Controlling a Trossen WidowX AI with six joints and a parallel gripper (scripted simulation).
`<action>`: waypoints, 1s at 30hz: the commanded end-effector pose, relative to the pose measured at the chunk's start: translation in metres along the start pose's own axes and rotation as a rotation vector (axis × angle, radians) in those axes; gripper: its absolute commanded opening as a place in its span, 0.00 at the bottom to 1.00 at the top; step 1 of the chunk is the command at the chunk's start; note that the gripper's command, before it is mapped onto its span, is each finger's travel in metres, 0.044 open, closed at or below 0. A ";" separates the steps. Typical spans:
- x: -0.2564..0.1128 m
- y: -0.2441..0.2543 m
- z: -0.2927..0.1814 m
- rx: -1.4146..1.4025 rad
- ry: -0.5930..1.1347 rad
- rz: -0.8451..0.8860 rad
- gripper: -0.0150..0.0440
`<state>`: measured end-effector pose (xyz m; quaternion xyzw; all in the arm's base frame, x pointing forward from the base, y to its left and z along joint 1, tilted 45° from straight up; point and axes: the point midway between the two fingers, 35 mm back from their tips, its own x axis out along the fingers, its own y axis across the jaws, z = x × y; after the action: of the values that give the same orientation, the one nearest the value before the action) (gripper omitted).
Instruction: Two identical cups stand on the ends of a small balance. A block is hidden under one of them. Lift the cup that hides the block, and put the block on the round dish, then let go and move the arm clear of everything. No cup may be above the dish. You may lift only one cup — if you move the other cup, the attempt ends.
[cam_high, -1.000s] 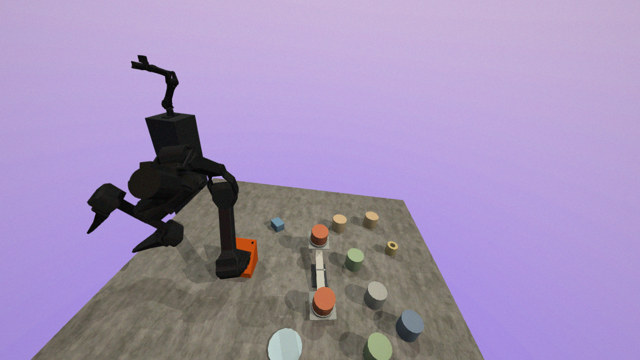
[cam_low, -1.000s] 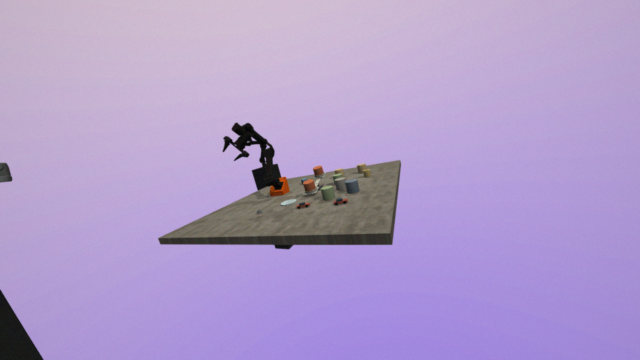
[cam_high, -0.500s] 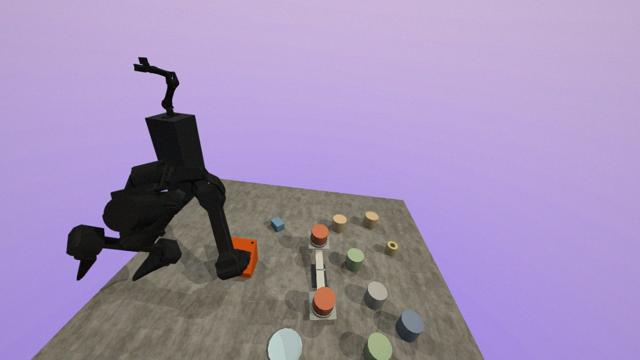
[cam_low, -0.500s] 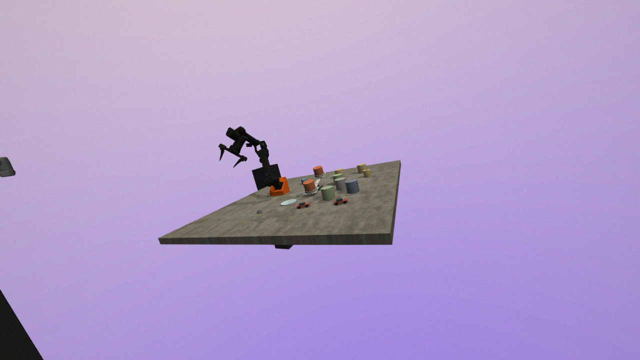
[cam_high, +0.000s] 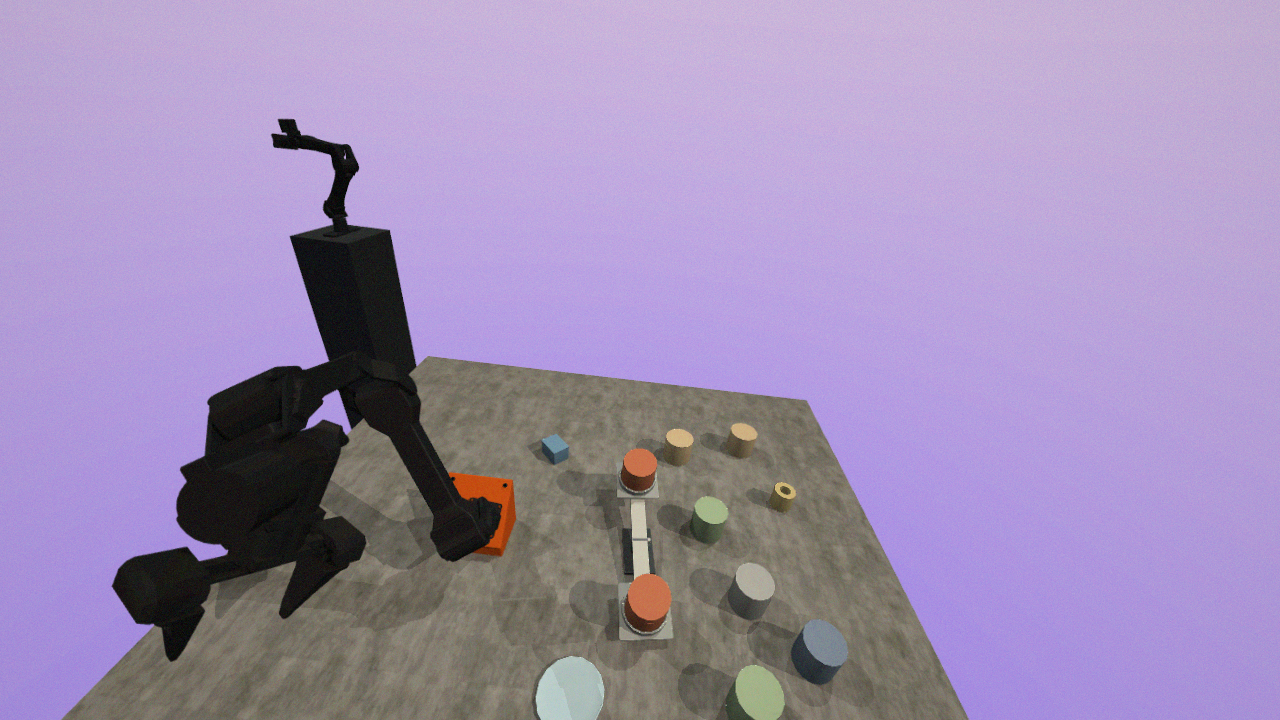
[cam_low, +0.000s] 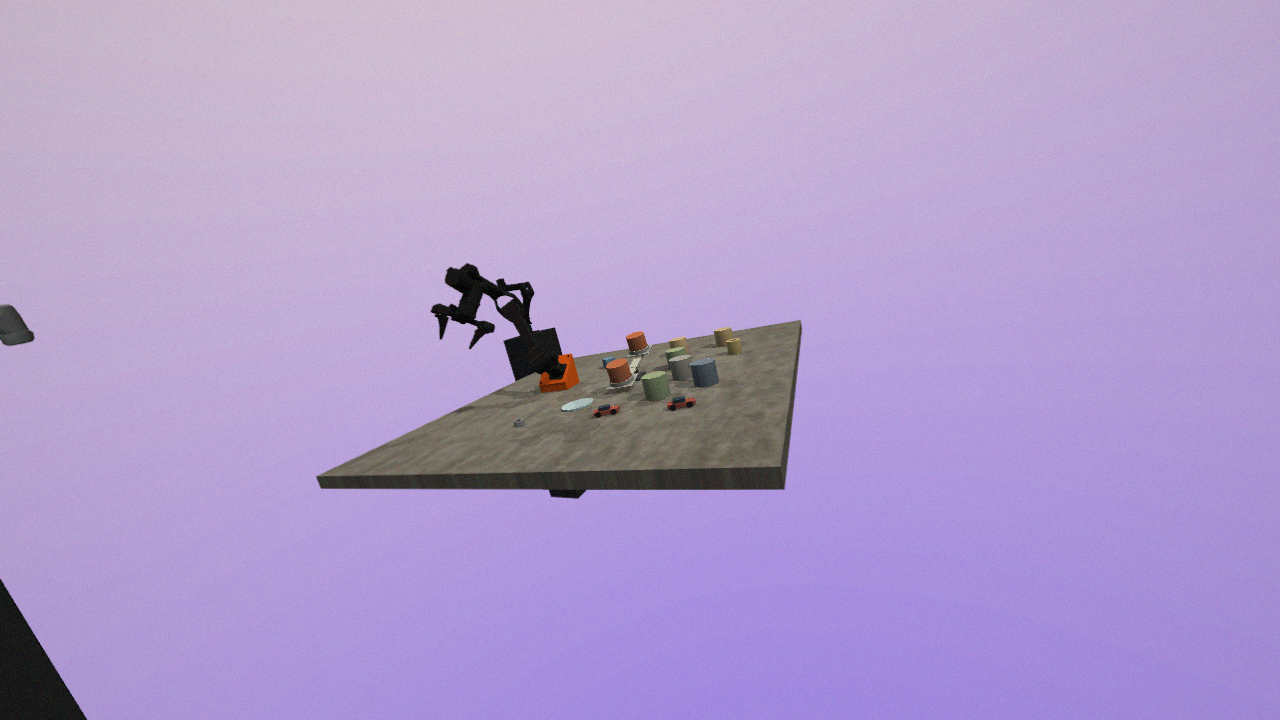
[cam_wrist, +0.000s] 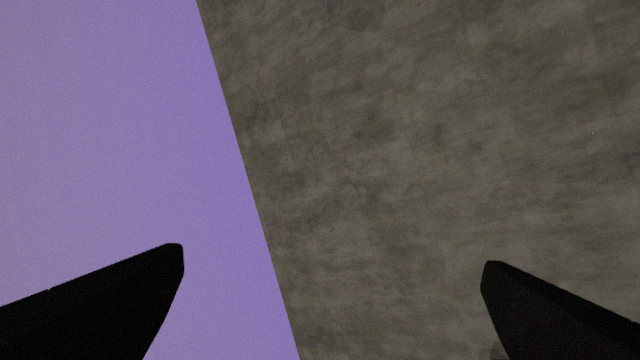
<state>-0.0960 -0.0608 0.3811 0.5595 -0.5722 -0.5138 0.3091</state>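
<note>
Two identical orange-red cups stand upside down on the end pans of the balance (cam_high: 638, 519). The near cup (cam_high: 648, 601) (cam_low: 618, 370) is closer to the dish, and the far cup (cam_high: 639, 469) (cam_low: 636, 341) is at the other end. I cannot tell for certain which end is lower. No hidden block shows. The round pale dish (cam_high: 570, 689) (cam_low: 577, 404) lies bare on the table. My gripper (cam_high: 228, 636) (cam_low: 457, 342) (cam_wrist: 332, 265) is open and empty, raised high at the table's left edge, well away from cups and dish.
Beyond the balance stand a green cylinder (cam_high: 709, 519), a grey cylinder (cam_high: 750, 591), a blue cylinder (cam_high: 819, 651) and two tan ones. Another green cylinder (cam_high: 754, 695) (cam_low: 655, 385) and two red toy cars are near the dish. A blue block (cam_high: 554, 448) lies near the far cup.
</note>
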 end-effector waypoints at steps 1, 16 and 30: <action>0.011 -0.005 -0.018 -0.081 0.082 -0.046 1.00; 0.045 -0.032 -0.090 -0.444 0.307 -0.169 1.00; 0.047 -0.076 -0.152 -0.785 0.517 -0.244 1.00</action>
<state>0.0437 -0.1317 0.3505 0.5750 -0.2085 -0.5698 0.5488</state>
